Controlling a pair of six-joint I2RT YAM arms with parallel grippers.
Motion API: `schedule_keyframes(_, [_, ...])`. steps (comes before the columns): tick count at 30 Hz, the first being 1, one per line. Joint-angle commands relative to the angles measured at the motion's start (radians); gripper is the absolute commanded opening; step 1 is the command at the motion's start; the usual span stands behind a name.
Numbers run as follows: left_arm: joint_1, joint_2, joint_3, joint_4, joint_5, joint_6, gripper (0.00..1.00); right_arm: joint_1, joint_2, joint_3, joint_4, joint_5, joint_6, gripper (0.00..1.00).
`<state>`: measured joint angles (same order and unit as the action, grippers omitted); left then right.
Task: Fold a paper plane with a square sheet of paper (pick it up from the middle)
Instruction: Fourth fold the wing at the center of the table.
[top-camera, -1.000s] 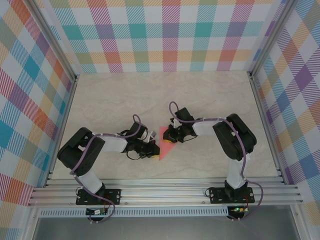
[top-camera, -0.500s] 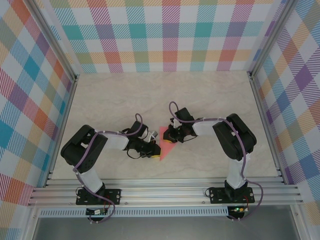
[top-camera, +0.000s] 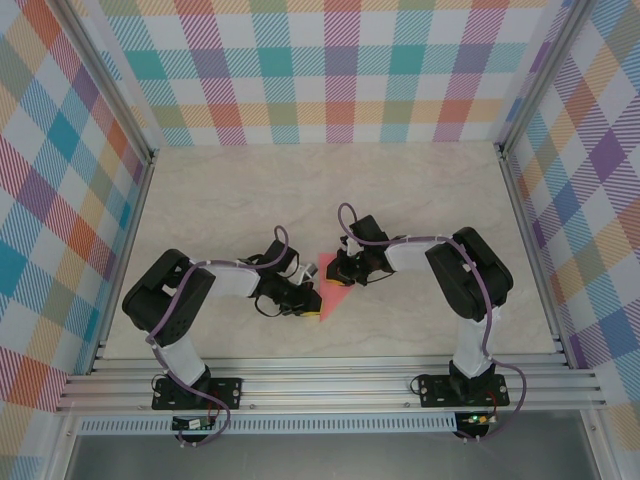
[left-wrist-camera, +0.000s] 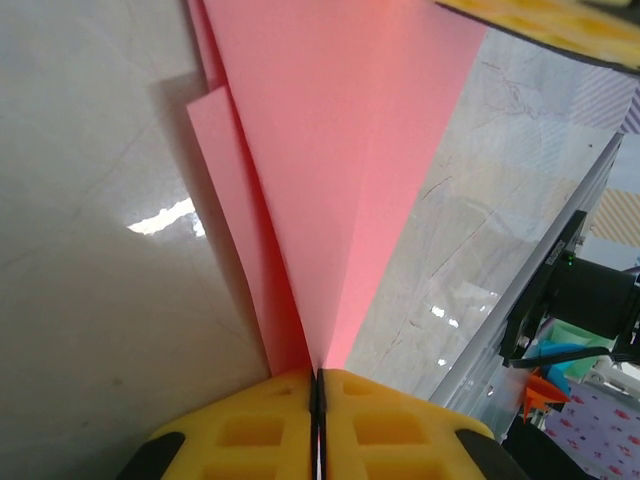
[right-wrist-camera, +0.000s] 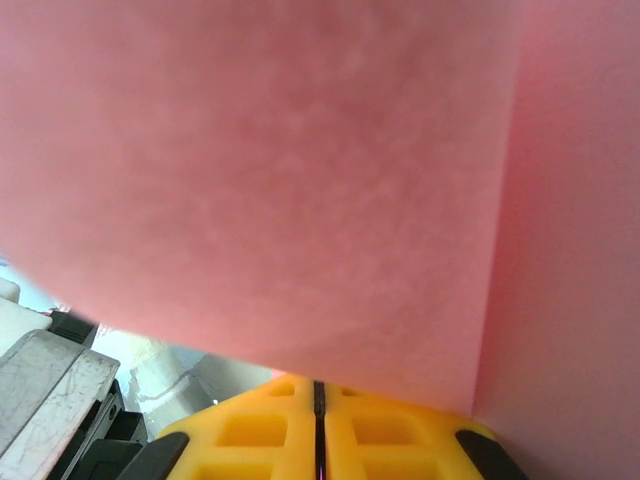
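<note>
Pale marbled desk (top-camera: 420, 200), boxed in by bright plaid walls (top-camera: 340, 70). A little in from the near rail (top-camera: 330, 385), around the middle: left fingers (left-wrist-camera: 285, 405) pressed together, clamped on the pointed near tip of the pink paper (left-wrist-camera: 340, 150). Beyond that pinch, a long narrow wedge widening toward the far end, with a centre crease and a second layer showing along its left side. Seemingly lifted a little off the desk, going by the shadow beneath. Slightly farther and to the right: right fingers (right-wrist-camera: 285, 410), also closed, apparently gripping the wide far part of the same paper. Judged well along: no longer a flat square, already folded into a layered dart shape. Probably still to do: setting the wings, pressing the creases sharp, then releasing the finished plane onto the desk.
</note>
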<state>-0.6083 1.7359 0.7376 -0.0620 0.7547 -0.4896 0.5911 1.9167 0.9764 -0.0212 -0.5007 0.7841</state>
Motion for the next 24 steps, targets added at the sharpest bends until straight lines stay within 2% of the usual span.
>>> schedule_keyframes(1, [-0.026, 0.025, 0.01, -0.138, 0.028, 0.048, 0.1, -0.002, 0.087, -0.044, -0.122, 0.142, -0.008, 0.09])
schedule_keyframes(5, [-0.032, 0.05, 0.026, -0.185, 0.007, 0.068, 0.02, -0.002, 0.088, -0.045, -0.124, 0.144, -0.008, 0.09])
schedule_keyframes(10, [-0.044, 0.062, 0.038, -0.27, -0.026, 0.104, 0.0, -0.002, 0.085, -0.044, -0.133, 0.151, -0.007, 0.09])
schedule_keyframes(15, [-0.062, 0.032, 0.057, -0.347, -0.07, 0.135, 0.1, -0.002, 0.083, -0.049, -0.132, 0.157, -0.003, 0.09])
schedule_keyframes(18, [-0.064, -0.069, 0.036, -0.305, -0.107, 0.076, 0.13, -0.002, 0.082, -0.057, -0.121, 0.153, -0.001, 0.09])
schedule_keyframes(22, [-0.064, -0.232, 0.039, -0.273, -0.227, -0.026, 0.16, -0.002, 0.081, -0.067, -0.109, 0.149, 0.004, 0.09])
schedule_keyframes(24, [-0.062, -0.296, 0.026, -0.206, -0.274, -0.08, 0.17, -0.002, 0.083, -0.07, -0.106, 0.147, 0.006, 0.09])
